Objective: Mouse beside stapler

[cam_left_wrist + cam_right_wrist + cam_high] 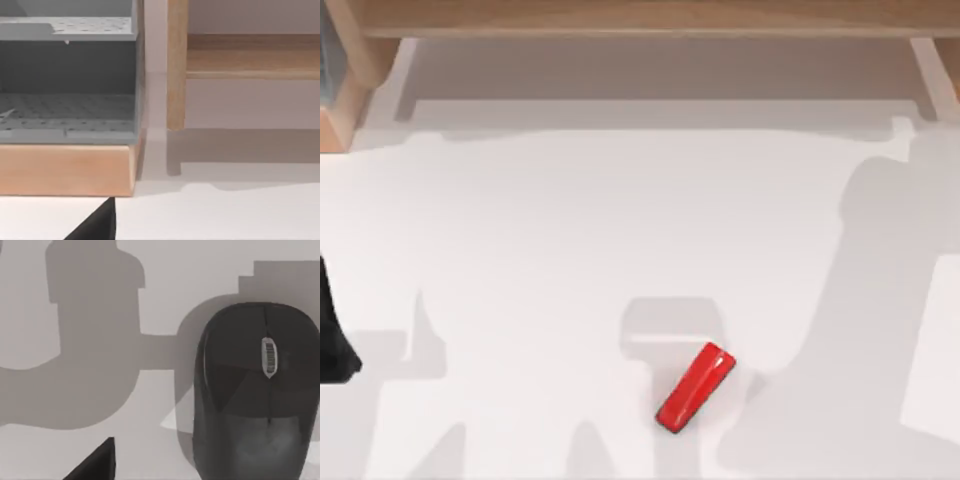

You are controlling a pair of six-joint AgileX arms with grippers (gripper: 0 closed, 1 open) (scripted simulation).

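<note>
The red stapler (695, 388) lies slantwise on the white table, near the front and a little right of the middle. The mouse (255, 390), dark grey with a pale scroll wheel, rests flat on the table close under my right wrist camera. A black part of my right gripper (95, 464) shows beside the mouse, apart from it, with nothing held there. My left arm's dark gripper (332, 335) is parked at the table's left edge; a black part of it (95, 225) hangs over bare table.
A wooden shelf frame (640, 15) runs along the back of the table. At the back left a grey perforated organiser (67, 75) stands on a wooden base (65, 170), next to a wooden post (176, 65). Arm shadows fall across the table.
</note>
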